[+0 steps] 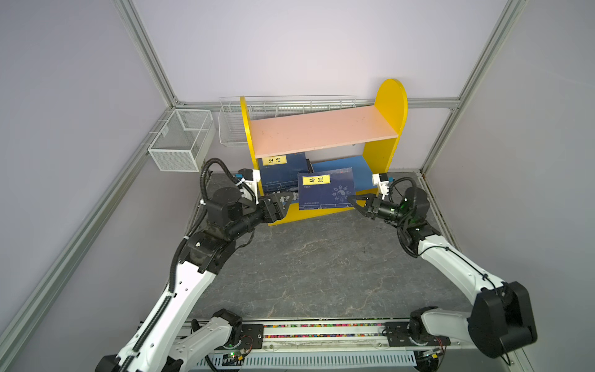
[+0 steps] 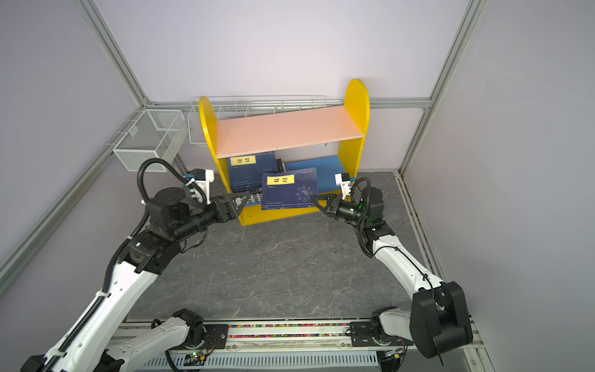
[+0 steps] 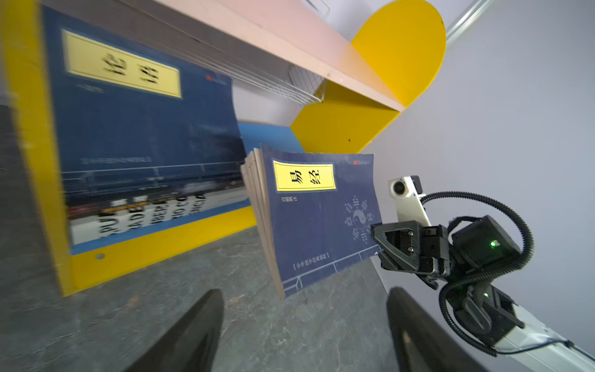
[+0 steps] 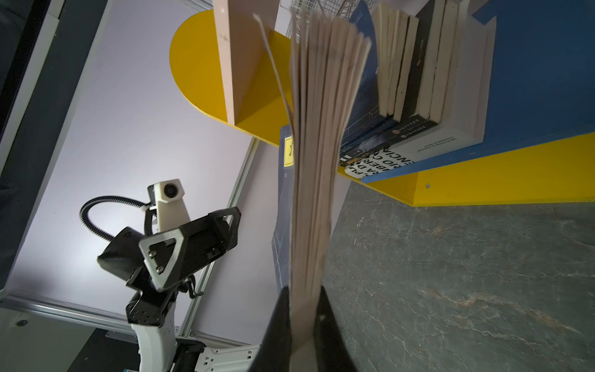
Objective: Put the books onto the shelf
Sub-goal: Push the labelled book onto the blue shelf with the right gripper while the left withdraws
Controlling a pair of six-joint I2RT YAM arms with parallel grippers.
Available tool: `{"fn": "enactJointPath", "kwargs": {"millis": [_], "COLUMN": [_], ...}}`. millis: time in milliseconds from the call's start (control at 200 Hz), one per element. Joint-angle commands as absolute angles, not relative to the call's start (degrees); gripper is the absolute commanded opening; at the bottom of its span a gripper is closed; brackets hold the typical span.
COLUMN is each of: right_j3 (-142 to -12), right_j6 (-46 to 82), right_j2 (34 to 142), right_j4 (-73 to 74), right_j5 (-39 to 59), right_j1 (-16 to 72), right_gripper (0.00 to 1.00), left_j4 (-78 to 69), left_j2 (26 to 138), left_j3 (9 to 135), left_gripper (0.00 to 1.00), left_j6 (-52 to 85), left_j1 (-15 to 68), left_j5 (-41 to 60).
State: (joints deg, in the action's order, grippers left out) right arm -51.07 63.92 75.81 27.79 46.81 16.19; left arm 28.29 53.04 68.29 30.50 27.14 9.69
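The shelf (image 1: 322, 128) stands at the back with its pink upper board bare. On the left end of its blue lower board (image 2: 322, 166) lies a pile of books. A navy one with a yellow label (image 1: 281, 170) is on top, black ones (image 4: 418, 80) lie under it, and a thick white one (image 4: 418, 151) is at the bottom. My right gripper (image 1: 352, 201) (image 4: 304, 293) is shut on the edge of another navy book (image 1: 325, 193) (image 3: 322, 219). It holds that book tilted before the shelf's front, pages fanning. My left gripper (image 1: 285, 201) (image 3: 304, 301) is open and holds nothing, beside the held book's left edge.
Two white wire baskets hang on the back frame, one (image 1: 180, 138) at the left and a long one (image 1: 231, 125) behind the shelf. Grey stone-patterned tabletop (image 1: 322, 264) spreads in front of the shelf. Aluminium frame posts and walls close in both sides.
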Motion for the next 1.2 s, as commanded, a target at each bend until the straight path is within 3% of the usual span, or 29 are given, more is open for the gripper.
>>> {"fn": "enactJointPath", "kwargs": {"millis": [0, 180, 410, 815, 1195], "right_j3": [-56.21, -63.27, -73.67, -90.08, -98.23], "right_j6": [63.45, 64.00, 58.56, 59.40, 55.53], "right_j2": [78.24, 86.89, 96.66, 112.36, 118.45], "right_j4": [32.98, 36.34, 29.17, 28.56, 22.76], "right_j5": [45.80, 46.71, 43.18, 43.77, 44.88], "right_j1": [16.33, 17.24, 19.73, 23.67, 26.09], "right_gripper": [0.06, 0.06, 0.07, 0.07, 0.07], "left_j4": [37.25, 39.29, 38.74, 29.23, 27.61], "left_j2": [49.56, 46.06, 46.20, 52.31, 55.17], "left_j3": [69.48, 68.21, 68.33, 65.71, 64.71], "left_gripper": [0.89, 0.96, 1.00, 0.99, 0.99], "left_j6": [26.50, 25.69, 24.97, 27.39, 27.42], "left_j1": [26.46, 26.10, 25.37, 12.32, 10.70], "left_j5": [-4.83, -12.52, -18.00, 0.63, 2.56]}}
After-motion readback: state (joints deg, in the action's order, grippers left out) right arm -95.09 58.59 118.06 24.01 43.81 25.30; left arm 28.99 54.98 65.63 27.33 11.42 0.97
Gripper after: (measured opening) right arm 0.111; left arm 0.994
